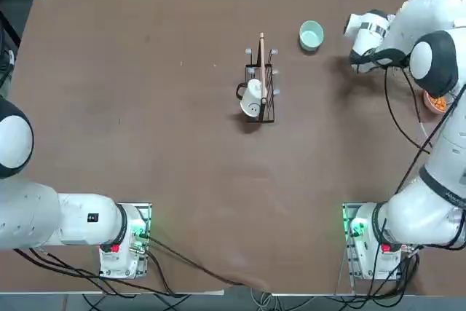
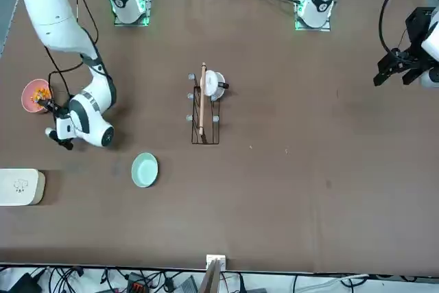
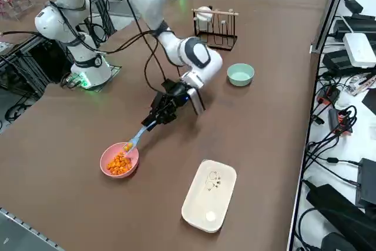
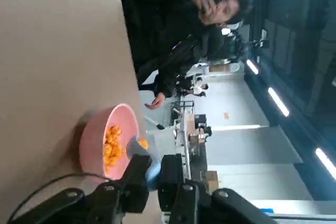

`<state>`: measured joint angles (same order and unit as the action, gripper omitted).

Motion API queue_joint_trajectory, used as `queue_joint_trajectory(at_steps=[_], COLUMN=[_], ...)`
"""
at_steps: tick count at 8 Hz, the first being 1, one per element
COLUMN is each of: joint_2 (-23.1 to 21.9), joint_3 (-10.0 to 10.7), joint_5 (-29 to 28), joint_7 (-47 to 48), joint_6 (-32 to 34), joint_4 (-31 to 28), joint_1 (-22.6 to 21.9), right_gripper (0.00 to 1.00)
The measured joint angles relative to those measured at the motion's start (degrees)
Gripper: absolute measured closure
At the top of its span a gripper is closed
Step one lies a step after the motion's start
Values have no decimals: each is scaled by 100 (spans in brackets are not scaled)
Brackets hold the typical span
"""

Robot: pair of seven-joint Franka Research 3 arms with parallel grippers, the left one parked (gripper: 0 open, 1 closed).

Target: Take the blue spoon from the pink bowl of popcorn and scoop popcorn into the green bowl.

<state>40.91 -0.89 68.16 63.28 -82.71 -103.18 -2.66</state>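
Closest to my wrist camera, my right gripper (image 4: 154, 171) is closed on the blue spoon (image 4: 153, 173), whose head carries orange popcorn at the pink bowl's rim. I see a heap of popcorn (image 3: 118, 164) inside the pink bowl (image 3: 105, 160). The green bowl (image 3: 241, 74) sits well apart, near the rack (image 3: 215, 40) bearing a white mug (image 1: 250, 98).

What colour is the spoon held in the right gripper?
Light blue; the spoon shows best in the right side view.
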Motion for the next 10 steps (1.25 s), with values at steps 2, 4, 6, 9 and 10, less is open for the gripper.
queue_joint_trajectory(at_steps=[2, 4, 6, 9, 10], joint_2=[-7, -5, 10, 84, 225], joint_3=[-60, -89, -103, -116, -113], joint_5=[-23, -260, -750, -1338, -1358], joint_7=[-569, -944, -1453, -1948, -1953], joint_6=[402, 638, 1019, 1234, 1403], joint_4=[471, 900, 1429, 2509, 2852], joint_1=[-344, -877, -1456, -2217, -2496], right_gripper=[87, 87, 87, 87, 87])
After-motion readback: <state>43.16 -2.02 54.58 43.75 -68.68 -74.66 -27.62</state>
